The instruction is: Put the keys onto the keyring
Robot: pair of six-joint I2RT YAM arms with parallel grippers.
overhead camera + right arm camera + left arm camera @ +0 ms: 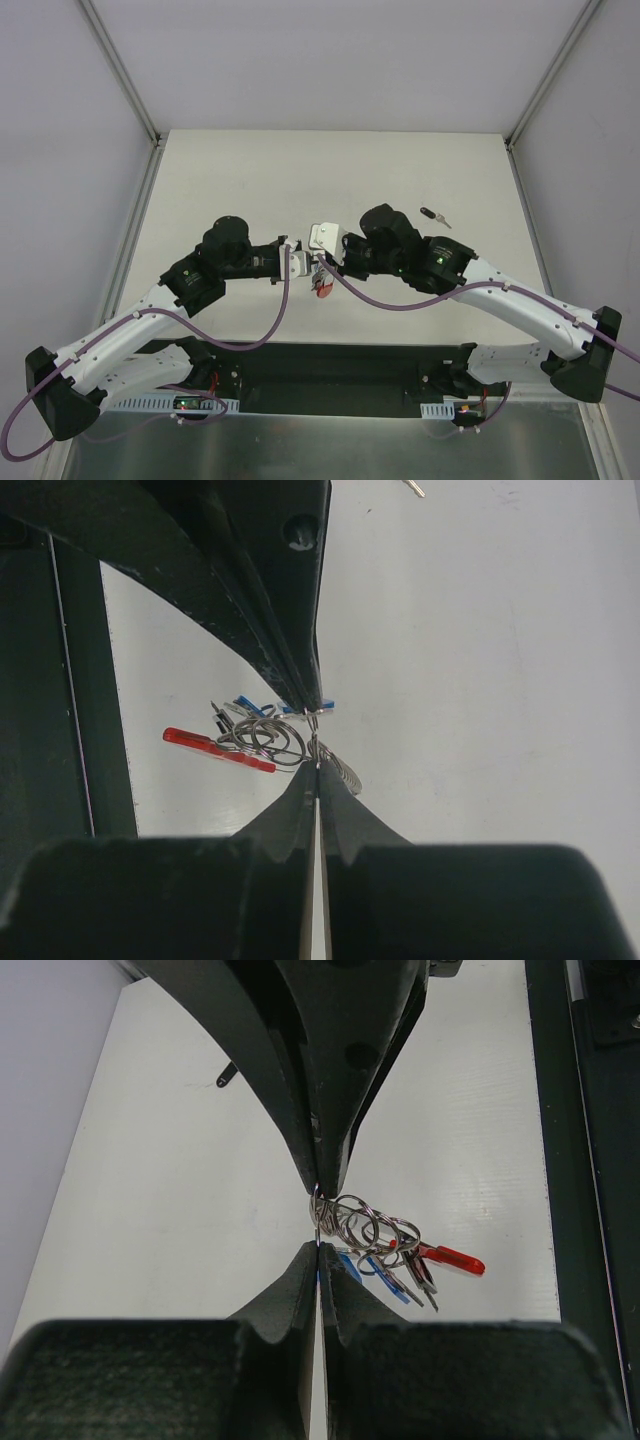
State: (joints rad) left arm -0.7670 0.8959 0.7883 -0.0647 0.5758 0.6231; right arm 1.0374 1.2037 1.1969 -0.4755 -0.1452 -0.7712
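Note:
Both grippers meet tip to tip above the table's middle. My left gripper (pixel 318 1247) is shut, with the thin edge of a silver ring between its fingers. My right gripper (pixel 317 767) is shut on a silver ring (pixel 317 1210) of the keyring. The keyring's linked rings (pixel 365 1225) and red band (pixel 455 1259) hang to one side, with blue-headed keys (pixel 388 1278) on them. In the top view the left gripper (pixel 308 266) and right gripper (pixel 326 268) touch, and the red band (pixel 323 290) dangles below them.
A black-headed key (pixel 433 215) lies loose on the white table (pixel 250 180) behind the right arm, and it also shows as a dark key (pixel 226 1075) behind the fingers. The table's black front edge (pixel 580 1160) runs close by.

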